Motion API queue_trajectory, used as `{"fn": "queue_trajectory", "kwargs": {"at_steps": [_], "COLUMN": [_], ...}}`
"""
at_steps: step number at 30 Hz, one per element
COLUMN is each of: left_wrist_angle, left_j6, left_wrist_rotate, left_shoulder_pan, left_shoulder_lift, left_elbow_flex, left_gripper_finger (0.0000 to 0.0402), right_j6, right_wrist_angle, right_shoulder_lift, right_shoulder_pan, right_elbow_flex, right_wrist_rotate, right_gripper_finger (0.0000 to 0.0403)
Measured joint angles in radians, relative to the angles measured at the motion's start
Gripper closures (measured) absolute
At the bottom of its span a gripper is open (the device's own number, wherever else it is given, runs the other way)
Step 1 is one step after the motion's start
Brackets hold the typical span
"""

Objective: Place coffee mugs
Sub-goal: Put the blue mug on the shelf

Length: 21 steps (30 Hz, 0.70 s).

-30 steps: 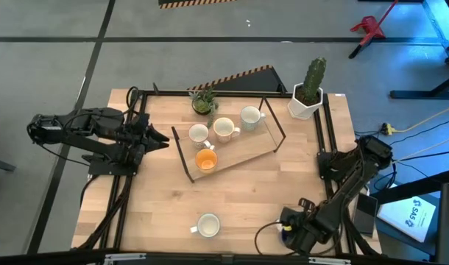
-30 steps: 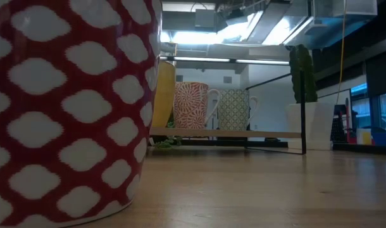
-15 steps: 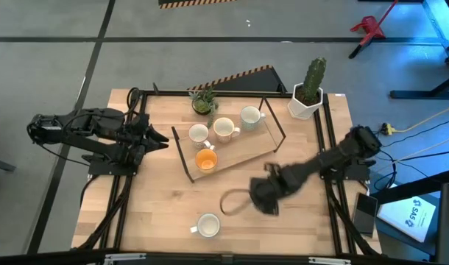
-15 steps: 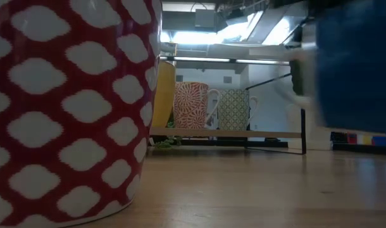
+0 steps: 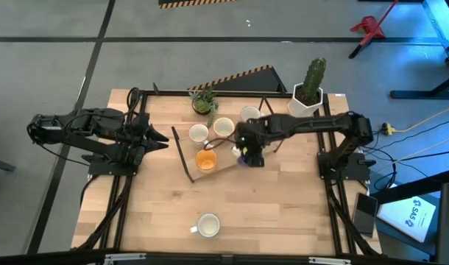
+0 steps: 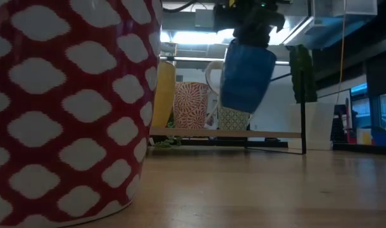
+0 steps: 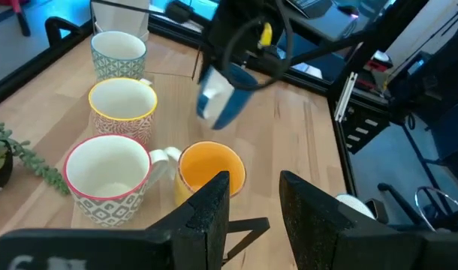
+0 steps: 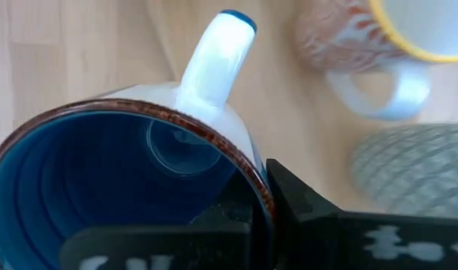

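Above the wooden tray, at its 3 o'clock side, your right claw grips the blue glazed ceramic mug by its rim, tilted; your left claw waits narrowly parted at the bench's 9 o'clock edge.

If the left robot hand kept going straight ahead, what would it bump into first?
Probably the orange mug: it sits right ahead of the open left gripper in its wrist view, though depth is hard to judge.

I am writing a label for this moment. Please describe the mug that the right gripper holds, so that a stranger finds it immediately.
Find the black wire-frame rack mid-table with mugs on its wooden board. Above the board's near edge, the right gripper pinches the blue mug by its rim. Alone, it hangs tilted in the air, blue with a white handle.
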<state>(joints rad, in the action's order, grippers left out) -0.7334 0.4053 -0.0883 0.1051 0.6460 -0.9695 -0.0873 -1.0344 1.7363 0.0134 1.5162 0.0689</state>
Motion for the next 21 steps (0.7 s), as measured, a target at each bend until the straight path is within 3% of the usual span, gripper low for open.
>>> {"fn": "queue_trajectory", "kwargs": {"at_steps": [10, 21], "left_wrist_angle": [0.0, 0.0], "left_j6": [0.007, 0.088], "left_wrist_rotate": [-0.009, -0.103], "left_shoulder_pan": [0.0, 0.0], "left_shoulder_lift": [0.0, 0.0], "left_elbow_flex": [0.0, 0.0], "left_gripper_finger": [0.0289, 0.0289], "right_j6": [-0.196, -0.292], "right_wrist_angle": [0.063, 0.197], "right_shoulder_lift": [0.034, 0.074], "right_shoulder_pan": [0.062, 0.089], "right_elbow_flex": [0.006, 0.007], "right_wrist_rotate": [0.0, -0.048], "right_gripper_finger": [0.0402, 0.0403]}}
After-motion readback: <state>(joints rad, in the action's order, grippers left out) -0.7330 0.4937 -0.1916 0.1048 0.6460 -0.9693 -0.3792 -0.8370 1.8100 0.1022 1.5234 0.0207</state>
